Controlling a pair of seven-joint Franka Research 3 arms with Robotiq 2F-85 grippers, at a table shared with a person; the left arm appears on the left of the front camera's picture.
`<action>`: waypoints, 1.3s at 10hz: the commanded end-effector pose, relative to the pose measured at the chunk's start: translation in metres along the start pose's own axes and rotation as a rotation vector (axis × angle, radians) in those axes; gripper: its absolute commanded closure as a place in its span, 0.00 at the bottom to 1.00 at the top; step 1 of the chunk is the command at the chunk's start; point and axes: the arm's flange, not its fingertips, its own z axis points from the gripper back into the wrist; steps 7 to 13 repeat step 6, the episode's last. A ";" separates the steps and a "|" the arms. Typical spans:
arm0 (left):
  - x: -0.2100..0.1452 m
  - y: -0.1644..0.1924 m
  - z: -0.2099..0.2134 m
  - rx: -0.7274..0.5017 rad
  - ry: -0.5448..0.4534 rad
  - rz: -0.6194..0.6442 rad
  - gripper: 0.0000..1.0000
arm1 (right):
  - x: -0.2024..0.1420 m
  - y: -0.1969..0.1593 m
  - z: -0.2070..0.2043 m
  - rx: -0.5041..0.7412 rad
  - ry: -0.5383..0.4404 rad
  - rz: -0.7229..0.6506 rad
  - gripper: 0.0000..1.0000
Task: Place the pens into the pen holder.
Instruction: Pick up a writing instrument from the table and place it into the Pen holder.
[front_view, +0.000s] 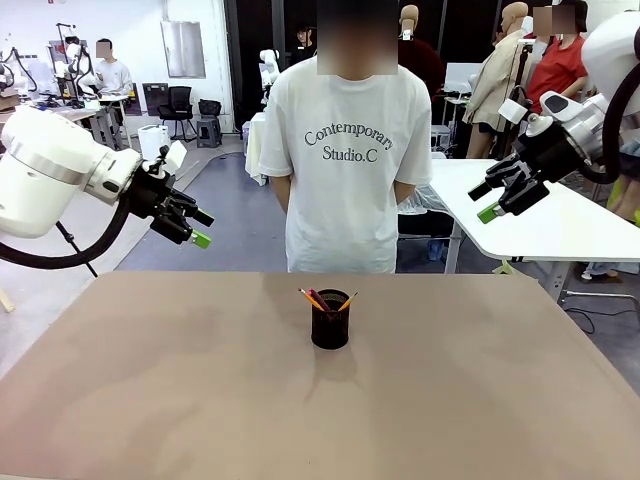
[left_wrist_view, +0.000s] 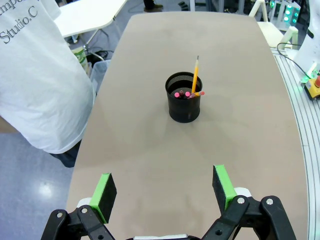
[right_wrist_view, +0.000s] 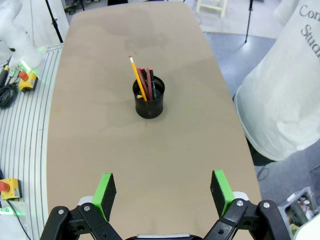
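- Left end effector (front_view: 198, 228): raised off the desk (front_view: 150, 400), jaws spread wide, nothing between the green pads. In its own wrist view the same end effector (left_wrist_view: 163, 192) looks down the length of the desk with the pen holder (left_wrist_view: 184, 97) ahead of it and well apart.
- Right end effector (front_view: 497, 199): likewise lifted clear, fully spread and empty. In its wrist view (right_wrist_view: 162, 192) the pen holder (right_wrist_view: 148, 97) stands straight ahead, well beyond the fingertips.
- Pen holder (front_view: 330, 319): upright near the middle of the desk, between the two end effectors and below both. The pens (right_wrist_view: 144, 82) stand inside it, leaning on the rim; none lies loose on the desk.
- Step in hand, as a judgement: the placing looks complete, and what remains is a clean stand-off. Doing it well means holding both arms high and apart from the holder, since a brush against the projecting pen ends could tip the light cup.
- Front view: shows the height of both arms above the desk and the person (front_view: 345, 150) standing just behind the far edge.
- Right wrist view: separates the yellow-orange pencil (right_wrist_view: 138, 77) from the dark reddish pen (right_wrist_view: 145, 80) and a darker one beside it.
- Left wrist view: looks into the mouth of the cup, where the pencil (left_wrist_view: 195, 75) rises clear and pink-red ends (left_wrist_view: 186, 93) lie at the rim.
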 end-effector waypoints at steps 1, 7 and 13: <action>-0.001 -0.003 0.001 0.000 0.002 0.000 0.00 | 0.002 0.004 0.002 0.003 0.000 -0.018 0.00; -0.001 -0.003 0.001 0.000 0.002 0.000 0.00 | 0.002 0.004 0.002 0.003 0.000 -0.018 0.00; -0.001 -0.003 0.001 0.000 0.002 0.000 0.00 | 0.002 0.004 0.002 0.003 0.000 -0.018 0.00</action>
